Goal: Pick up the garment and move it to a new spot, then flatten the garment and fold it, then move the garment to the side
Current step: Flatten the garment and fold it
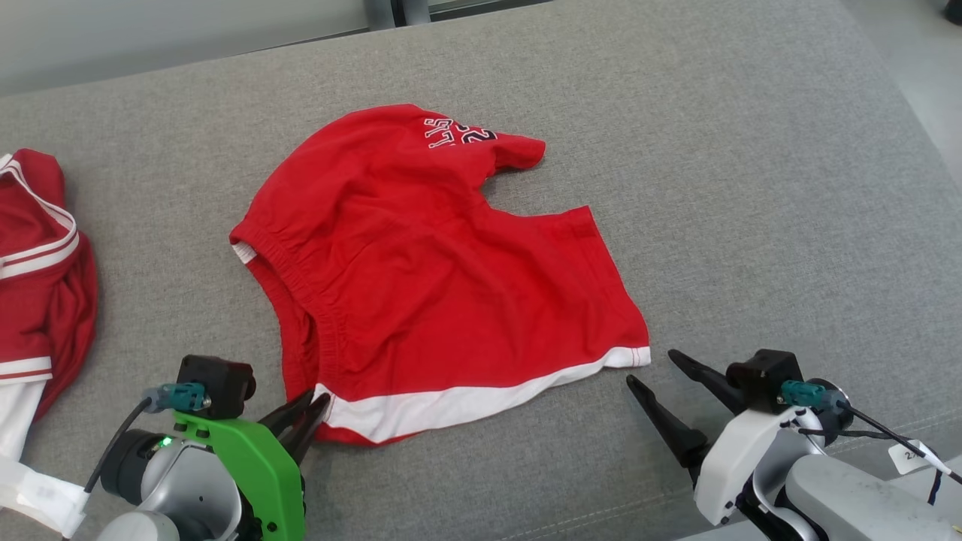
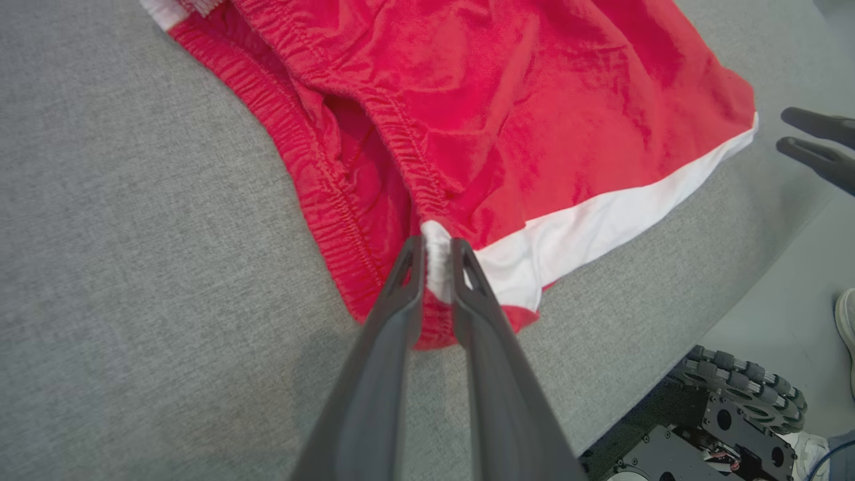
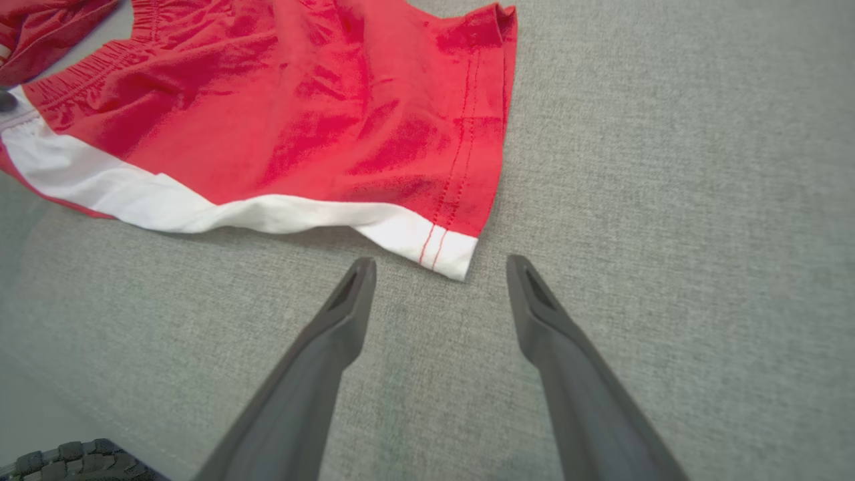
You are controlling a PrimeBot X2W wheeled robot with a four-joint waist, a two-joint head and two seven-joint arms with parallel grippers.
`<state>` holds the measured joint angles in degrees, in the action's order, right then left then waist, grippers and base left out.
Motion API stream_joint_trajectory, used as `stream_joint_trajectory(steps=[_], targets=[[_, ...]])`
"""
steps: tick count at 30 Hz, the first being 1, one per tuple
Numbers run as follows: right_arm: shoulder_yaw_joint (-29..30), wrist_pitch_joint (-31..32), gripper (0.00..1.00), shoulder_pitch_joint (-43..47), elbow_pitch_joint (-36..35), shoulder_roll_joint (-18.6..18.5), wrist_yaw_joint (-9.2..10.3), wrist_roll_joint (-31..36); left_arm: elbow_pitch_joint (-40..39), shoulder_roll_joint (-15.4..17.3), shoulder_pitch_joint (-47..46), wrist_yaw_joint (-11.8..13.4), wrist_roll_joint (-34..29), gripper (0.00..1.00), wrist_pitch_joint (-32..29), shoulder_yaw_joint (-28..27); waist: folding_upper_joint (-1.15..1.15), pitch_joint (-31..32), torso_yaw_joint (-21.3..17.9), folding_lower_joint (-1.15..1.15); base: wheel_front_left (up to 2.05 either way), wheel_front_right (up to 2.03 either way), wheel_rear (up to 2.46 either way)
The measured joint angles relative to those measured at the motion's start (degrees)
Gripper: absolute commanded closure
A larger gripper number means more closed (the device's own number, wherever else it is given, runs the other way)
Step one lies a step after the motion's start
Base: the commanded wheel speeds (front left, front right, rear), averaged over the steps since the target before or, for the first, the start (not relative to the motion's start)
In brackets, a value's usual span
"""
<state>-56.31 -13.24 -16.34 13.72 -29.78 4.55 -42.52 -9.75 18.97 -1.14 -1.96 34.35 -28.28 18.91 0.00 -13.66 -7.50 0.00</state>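
— What's lying on the grey bench [image 1: 751, 150] there?

— A pair of red shorts [image 1: 421, 263], spread mostly flat across the middle and reaching toward the near edge. The fabric is creased, and one leg is bunched up at the far side, where some white lettering [image 1: 455, 135] shows. A white band [image 1: 466, 398] runs along the side nearest the robot. A second red garment [image 1: 37, 263] with white stripes lies at the bench's left edge, well apart from the shorts.

— And the arms?

— The left gripper [image 1: 312, 409] is at the near-left corner of the shorts, where the elastic waistband [image 1: 301, 285] meets the white band. Its two fingers are pressed nearly together with a fold of the white cloth pinched between the tips; the left wrist view shows that plainly.

— The other one?

— The right gripper [image 1: 652, 368] is near the bench's near edge, just beside the near-right corner of the shorts. Its fingers are spread wide and hold nothing. In its own wrist view the white hem corner lies just past the tips, not between them.
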Motion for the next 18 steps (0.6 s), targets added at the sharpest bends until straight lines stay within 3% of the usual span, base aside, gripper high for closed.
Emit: stream_joint_trajectory(steps=[18], targets=[[-0.55,1.77,0.00,-2.10,5.83,3.75,-2.13,-1.91,0.37,-0.79,-1.55,0.31,0.20,0.82,-0.41,0.55,0.00,-0.92,1.84,0.00,0.00,0.00,0.00]])
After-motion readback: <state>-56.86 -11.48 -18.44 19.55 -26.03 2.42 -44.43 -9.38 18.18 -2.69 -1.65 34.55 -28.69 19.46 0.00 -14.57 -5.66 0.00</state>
